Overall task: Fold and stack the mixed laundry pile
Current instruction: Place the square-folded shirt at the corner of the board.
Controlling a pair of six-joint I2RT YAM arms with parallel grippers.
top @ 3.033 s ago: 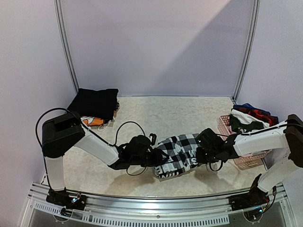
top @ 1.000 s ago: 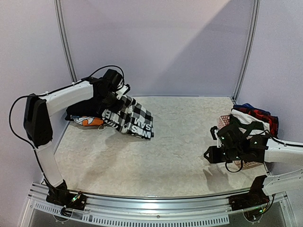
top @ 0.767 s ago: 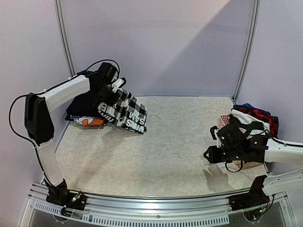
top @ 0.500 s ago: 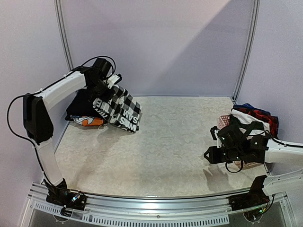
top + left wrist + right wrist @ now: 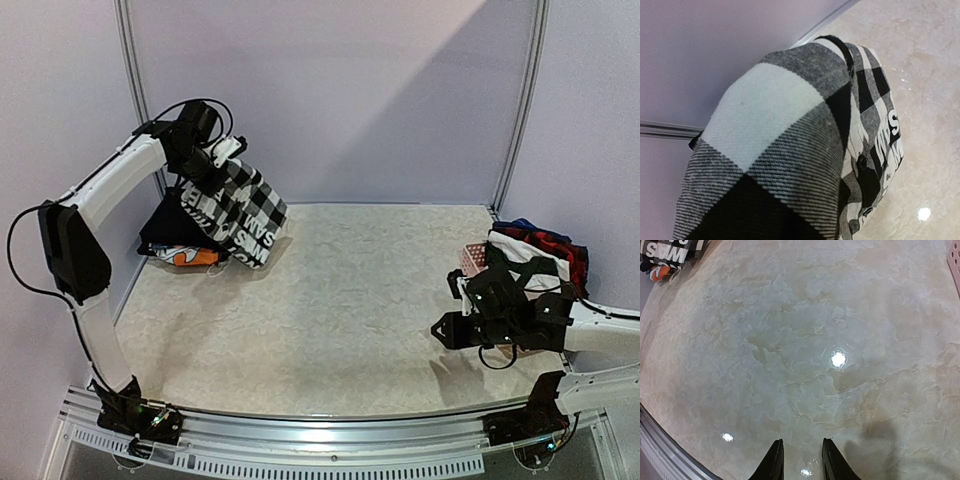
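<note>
Checked garment (image 5: 232,212) hangs folded from the left gripper (image 5: 205,160), jaws clamped on its top edge, above the table's (image 5: 350,300) far-left corner, beside the black garment (image 5: 160,225) and the orange printed piece (image 5: 190,257). Step judged as stacking: lower it squarely over the black garment so the fold lands flat, and release only once supported, minding the nearby frame post (image 5: 135,90). Right gripper (image 5: 798,457), jaws narrowly apart and empty, hovers low near the right edge before the pink basket (image 5: 470,258), well apart from the stack; the table's middle offers open room.
</note>
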